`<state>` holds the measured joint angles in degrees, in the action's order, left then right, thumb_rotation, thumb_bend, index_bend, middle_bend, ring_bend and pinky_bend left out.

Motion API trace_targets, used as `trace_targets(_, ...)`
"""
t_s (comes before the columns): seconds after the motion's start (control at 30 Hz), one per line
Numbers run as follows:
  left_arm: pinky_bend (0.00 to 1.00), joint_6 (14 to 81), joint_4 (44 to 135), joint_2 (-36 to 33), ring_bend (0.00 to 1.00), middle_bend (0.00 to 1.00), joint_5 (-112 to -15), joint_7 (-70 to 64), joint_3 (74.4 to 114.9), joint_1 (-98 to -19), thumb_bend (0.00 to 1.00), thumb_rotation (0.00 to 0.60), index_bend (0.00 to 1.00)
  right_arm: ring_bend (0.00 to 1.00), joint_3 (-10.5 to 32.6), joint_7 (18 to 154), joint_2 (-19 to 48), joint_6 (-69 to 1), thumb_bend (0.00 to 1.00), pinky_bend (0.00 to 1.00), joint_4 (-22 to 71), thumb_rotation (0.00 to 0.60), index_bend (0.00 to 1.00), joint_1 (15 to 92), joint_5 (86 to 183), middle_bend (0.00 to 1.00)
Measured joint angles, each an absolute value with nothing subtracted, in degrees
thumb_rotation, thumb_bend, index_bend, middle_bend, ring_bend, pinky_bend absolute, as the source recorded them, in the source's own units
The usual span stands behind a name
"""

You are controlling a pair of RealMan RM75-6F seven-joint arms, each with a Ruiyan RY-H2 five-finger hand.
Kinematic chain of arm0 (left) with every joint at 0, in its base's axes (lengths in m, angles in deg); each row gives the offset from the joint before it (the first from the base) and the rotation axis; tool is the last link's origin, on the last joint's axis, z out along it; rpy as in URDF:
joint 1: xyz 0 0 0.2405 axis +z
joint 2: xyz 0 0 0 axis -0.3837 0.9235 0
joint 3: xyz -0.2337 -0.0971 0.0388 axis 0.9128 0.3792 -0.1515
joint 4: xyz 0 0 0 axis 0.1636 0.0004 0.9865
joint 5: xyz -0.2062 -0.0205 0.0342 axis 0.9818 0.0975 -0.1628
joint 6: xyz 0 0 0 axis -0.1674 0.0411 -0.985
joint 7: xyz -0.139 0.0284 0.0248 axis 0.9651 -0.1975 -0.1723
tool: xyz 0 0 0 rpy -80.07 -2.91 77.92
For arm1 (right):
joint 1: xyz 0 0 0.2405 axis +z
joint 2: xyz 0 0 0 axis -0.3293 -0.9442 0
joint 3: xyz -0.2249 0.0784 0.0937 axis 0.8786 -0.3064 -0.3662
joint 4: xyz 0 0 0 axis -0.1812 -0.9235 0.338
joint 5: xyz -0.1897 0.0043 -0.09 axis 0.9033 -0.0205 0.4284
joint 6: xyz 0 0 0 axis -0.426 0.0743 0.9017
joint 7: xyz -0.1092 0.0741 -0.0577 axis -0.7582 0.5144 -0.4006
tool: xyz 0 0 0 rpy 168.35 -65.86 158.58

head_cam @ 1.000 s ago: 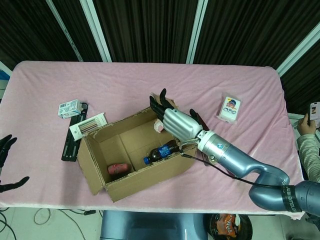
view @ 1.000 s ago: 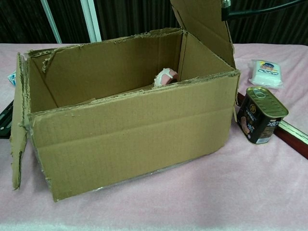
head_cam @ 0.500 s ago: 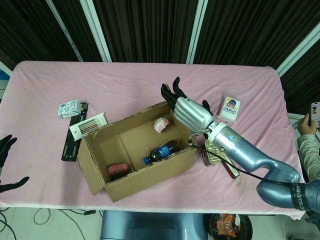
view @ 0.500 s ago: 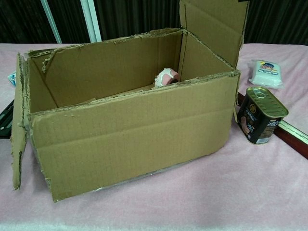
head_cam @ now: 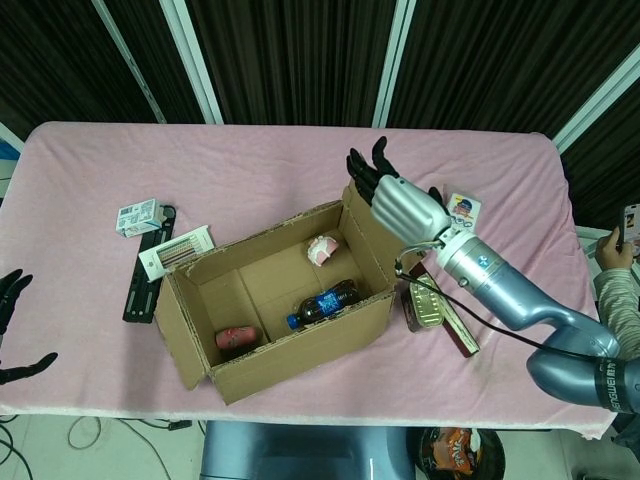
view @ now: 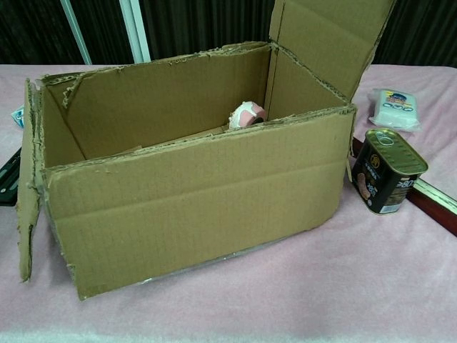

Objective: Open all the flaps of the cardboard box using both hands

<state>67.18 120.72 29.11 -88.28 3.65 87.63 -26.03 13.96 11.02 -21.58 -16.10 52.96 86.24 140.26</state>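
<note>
— What is the right hand [head_cam: 405, 205] doing?

— It holds nothing; its fingers are straight and apart, and it lies flat against the right-end flap [head_cam: 362, 232], which stands raised and leaning outward at the end of the cardboard box [head_cam: 275, 300]. In the chest view that flap [view: 328, 39] rises past the top of the picture.

— And the left hand [head_cam: 12, 325]?

— Loose at the table's left edge, fingers spread, holding nothing, well apart from the box.

— So which step is this?

— I judge it the folding-out of the right-end flap. It is past upright but not yet down. The next move calls for pressing it further outward and down. The tin can [head_cam: 424, 303] stands just beside that end, so the flap may come down on it.

— Other flaps?

— One hangs down at the left end [view: 27, 179]. Whether others remain I cannot tell.

— The count?

— One box, in the middle of the table. Inside: one bottle [head_cam: 322, 303], one pink can [head_cam: 235, 337], one pink-and-white item [head_cam: 323, 248]. Outside: one tin can, one white packet [head_cam: 460, 217], among other things.
</note>
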Motion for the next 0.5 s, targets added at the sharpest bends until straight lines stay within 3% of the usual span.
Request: trace_targets(0.5, 0.03, 67.2, 120.6, 29.0, 0.00, 0.00, -88.2, 3.3, 87.7, -26.0, 0.10, 0.600, 0.00, 0.02, 16.0, 12.6, -21.2, -16.4, 0.22, 0.22, 47.2, 0.600, 0.13, 83.2, 137.9, 0.06)
